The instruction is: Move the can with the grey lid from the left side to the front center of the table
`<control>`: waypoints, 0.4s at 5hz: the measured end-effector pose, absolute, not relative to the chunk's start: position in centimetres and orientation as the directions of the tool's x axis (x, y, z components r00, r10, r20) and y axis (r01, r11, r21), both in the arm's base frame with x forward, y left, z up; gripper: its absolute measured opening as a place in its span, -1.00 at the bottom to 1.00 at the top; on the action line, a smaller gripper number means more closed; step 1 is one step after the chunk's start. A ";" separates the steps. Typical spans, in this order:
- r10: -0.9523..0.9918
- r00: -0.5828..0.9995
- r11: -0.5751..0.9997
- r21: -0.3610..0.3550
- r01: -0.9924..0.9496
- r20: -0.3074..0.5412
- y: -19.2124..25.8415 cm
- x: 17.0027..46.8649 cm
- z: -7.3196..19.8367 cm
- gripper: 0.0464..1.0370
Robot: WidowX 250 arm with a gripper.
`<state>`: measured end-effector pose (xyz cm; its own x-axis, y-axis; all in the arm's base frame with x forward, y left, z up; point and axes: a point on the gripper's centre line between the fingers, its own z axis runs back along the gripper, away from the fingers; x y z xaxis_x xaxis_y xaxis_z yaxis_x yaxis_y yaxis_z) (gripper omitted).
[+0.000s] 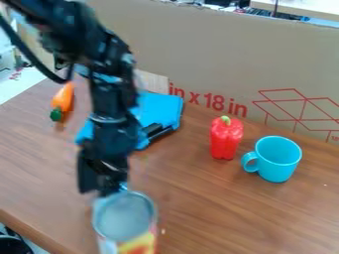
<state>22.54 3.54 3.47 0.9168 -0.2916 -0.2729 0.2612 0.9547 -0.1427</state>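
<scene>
In the camera view, the black gripper (108, 184) hangs over the near part of the wooden table (232, 213), right at the rim of a metal food can (126, 218) with a red and yellow label. The can lies just below the gripper in the view, its round grey end facing up; whether the gripper is clamped on it or only beside its rim, I cannot tell. Beyond the gripper, partly behind the arm (109, 99), sits a blue plastic case (161, 106) with a black part. Farther beyond and to the left is a toy carrot (63, 97); to the gripper's right are a red toy bell pepper (226, 139) and, just beside it, an upright turquoise mug (279, 161), handle toward the gripper
</scene>
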 end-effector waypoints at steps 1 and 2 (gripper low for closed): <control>-0.271 0.903 0.959 -0.178 0.222 -0.333 0.6 21.9 3.9 0.93; -0.241 0.918 0.960 -0.217 0.178 -0.315 -0.6 21.9 5.1 0.93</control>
